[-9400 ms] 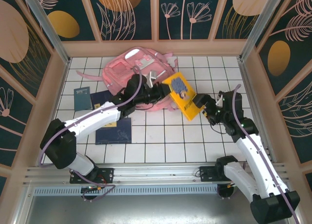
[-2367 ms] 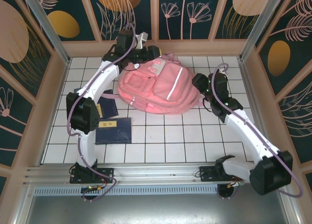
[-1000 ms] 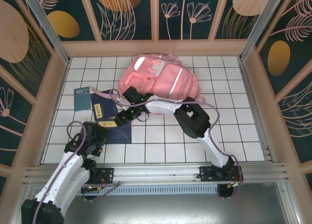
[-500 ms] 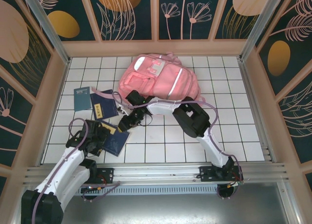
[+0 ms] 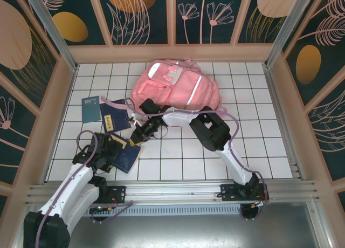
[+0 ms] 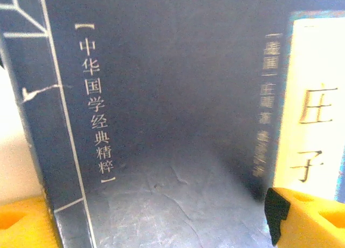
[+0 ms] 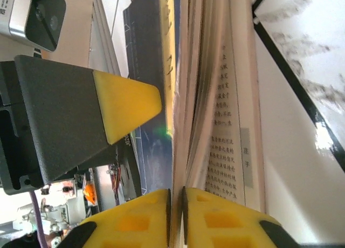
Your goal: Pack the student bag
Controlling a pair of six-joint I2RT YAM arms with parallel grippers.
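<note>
When I looked down from the top camera, the big pink cloth backpack with shiny silver stripes (image 5: 178, 89) lay at the far middle of the white tiled table (image 5: 259, 145). Its inside was hidden from me. On the left of that view, a small teal book (image 5: 90, 109) and a dark blue book with a yellow label (image 5: 114, 119) lay flat on the tiles. Nearer to me, a tilted dark blue book (image 5: 125, 157) stood partly up off the tiles between both arms, apart from the bag.

My right wrist camera showed what the top one could not. The right pincer (image 7: 175, 210) had its two yellow pads squeezed almost together on that book's thin cover, and the printed pages (image 7: 226, 124) fanned open beside it. A black finger with a yellow tip (image 7: 126, 105) from the other arm stood just beside the cover.

On my left wrist camera, the left pincer (image 6: 161, 229) stood wide, its yellow fingertips (image 6: 307, 221) far apart, with the cover and its pale letters right in front. I could not tell whether it touched the book.
</note>
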